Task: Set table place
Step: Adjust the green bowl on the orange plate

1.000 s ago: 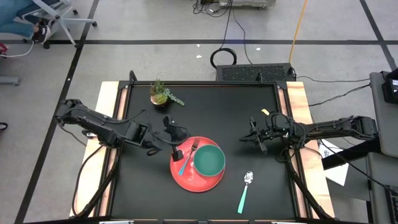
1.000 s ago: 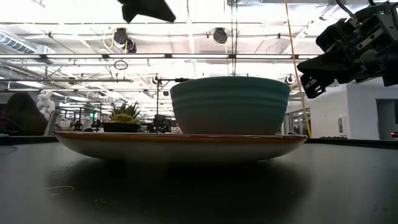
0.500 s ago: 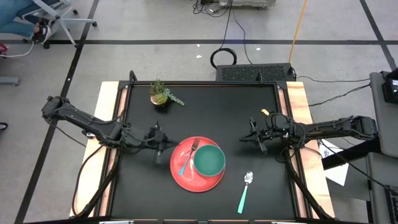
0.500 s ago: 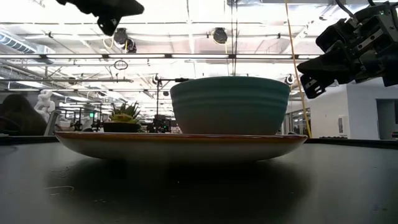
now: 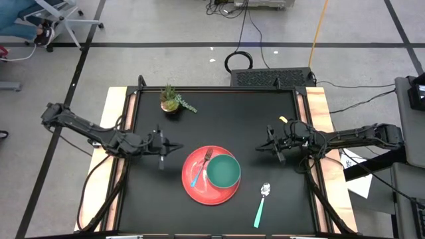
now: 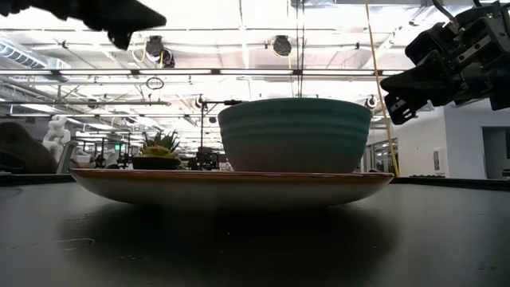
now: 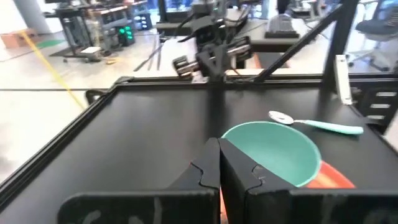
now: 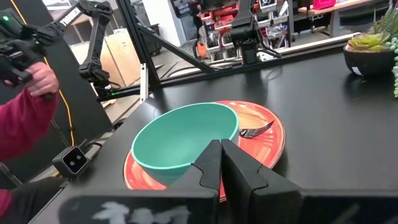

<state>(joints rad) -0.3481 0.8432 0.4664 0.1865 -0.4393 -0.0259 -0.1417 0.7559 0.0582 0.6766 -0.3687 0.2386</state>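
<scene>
On the black table (image 5: pixel 232 113) stands a red plate (image 5: pixel 199 191). A teal bowl (image 5: pixel 223 170) rests on its right half, and a fork (image 5: pixel 199 169) lies on its left half. A spoon (image 5: pixel 261 204) with a light-teal handle lies on the table right of the plate. My left gripper (image 5: pixel 174 147) hangs shut above the table, just left of the plate, pointing at it. My right gripper (image 5: pixel 262 148) hangs shut over the table right of the plate and farther back. Both wrist views show shut fingers (image 7: pixel 219 149) (image 8: pixel 219 149) with nothing between them.
A small potted plant (image 5: pixel 171 99) stands near the table's far edge, left of centre. Pale wooden strips (image 5: pixel 116 133) run along the two short sides. In the right wrist view a person's hand in a red sleeve (image 8: pixel 25 93) shows beyond the table.
My left gripper has drawn back from over the plate's far-left rim toward the table's left edge, sinking a little and tipping up to nearly level. It has stayed shut. The plate, bowl, fork and spoon have not moved.
</scene>
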